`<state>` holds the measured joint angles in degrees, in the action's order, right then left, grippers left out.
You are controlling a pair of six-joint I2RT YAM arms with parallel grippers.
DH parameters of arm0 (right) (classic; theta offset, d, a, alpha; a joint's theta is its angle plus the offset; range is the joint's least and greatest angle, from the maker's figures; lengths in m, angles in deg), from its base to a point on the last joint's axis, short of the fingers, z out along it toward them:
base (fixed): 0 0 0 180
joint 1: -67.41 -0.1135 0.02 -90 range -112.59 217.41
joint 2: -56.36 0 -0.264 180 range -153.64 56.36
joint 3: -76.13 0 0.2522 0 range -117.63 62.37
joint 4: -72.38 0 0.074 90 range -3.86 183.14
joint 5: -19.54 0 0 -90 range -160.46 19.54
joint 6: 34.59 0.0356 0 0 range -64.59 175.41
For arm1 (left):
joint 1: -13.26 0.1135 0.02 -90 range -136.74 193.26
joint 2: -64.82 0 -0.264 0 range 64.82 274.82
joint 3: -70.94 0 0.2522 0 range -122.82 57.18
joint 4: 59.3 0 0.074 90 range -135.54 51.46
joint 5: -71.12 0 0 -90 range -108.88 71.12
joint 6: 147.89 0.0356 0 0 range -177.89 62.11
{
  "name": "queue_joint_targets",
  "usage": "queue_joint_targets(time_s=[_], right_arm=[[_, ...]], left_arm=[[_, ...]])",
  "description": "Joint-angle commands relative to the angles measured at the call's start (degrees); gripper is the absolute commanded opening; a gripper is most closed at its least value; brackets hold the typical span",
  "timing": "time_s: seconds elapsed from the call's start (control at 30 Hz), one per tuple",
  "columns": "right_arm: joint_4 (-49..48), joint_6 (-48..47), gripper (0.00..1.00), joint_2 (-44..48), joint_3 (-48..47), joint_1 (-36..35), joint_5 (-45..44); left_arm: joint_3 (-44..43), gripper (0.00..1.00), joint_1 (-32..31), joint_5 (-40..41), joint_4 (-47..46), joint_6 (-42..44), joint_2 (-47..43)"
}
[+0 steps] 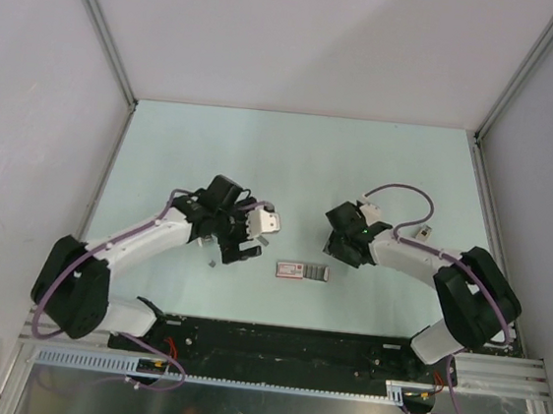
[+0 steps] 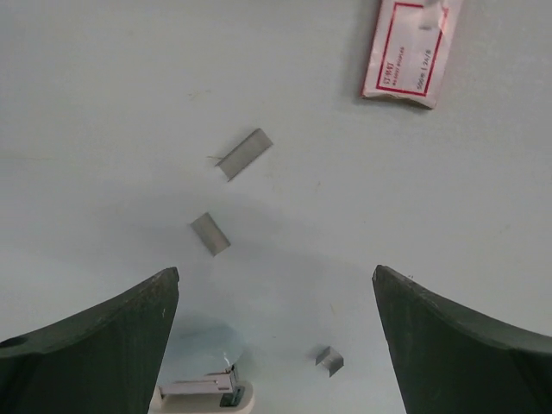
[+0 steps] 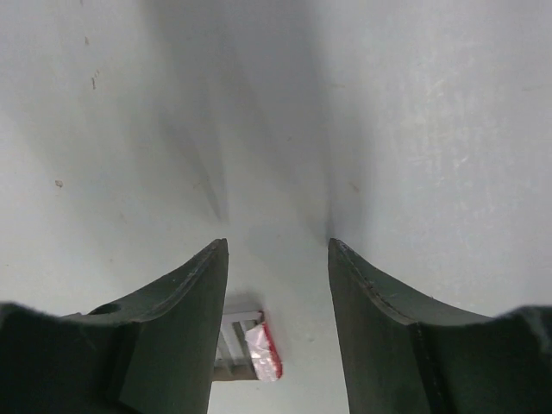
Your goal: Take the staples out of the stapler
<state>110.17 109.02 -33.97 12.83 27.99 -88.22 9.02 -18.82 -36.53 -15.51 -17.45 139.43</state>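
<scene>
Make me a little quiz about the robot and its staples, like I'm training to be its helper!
1. True or false: the left gripper is shut.
2. In the left wrist view, how many loose staple pieces lie on the table beyond the stapler?
3. Where is the red and white staple box?
A lying on the table
B held up in the air
C standing on the stapler

Key: 1 false, its jaws are wide open. 2 three. 3 A.
</scene>
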Motion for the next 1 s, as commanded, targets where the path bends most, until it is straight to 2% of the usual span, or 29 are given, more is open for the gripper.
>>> queue_joint_targets(time_s=[0.0, 0.2, 0.4, 0.57, 0.87, 0.97], right_arm=[[-9.1, -6.7, 0.56, 7.1, 3.2, 2.6, 2.0], [-14.7, -13.6, 0.57, 13.1, 5.0, 4.1, 3.9], [-18.9, -17.6, 0.57, 17.5, 5.9, 6.0, 8.7], [-21.6, -19.7, 0.57, 17.4, 6.1, 7.4, 11.4], [-23.4, -19.7, 0.48, 16.3, 6.4, 8.2, 14.4], [-23.1, -19.4, 0.41, 16.5, 6.4, 8.3, 14.0]], left_arm=[[-3.8, 0.99, -0.3, -8.5, -0.6, 14.6, 4.0], [-9.8, 0.99, -0.4, -14.9, 1.0, 21.7, 13.1], [-15.2, 0.99, -0.4, -14.9, 5.8, 30.6, 20.9], [-16.5, 0.96, -0.8, -14.0, 7.8, 36.0, 24.4], [-17.4, 0.77, -1.6, -12.2, 8.1, 37.4, 26.8], [-18.4, 0.72, -1.7, -12.3, 8.0, 36.5, 27.9]])
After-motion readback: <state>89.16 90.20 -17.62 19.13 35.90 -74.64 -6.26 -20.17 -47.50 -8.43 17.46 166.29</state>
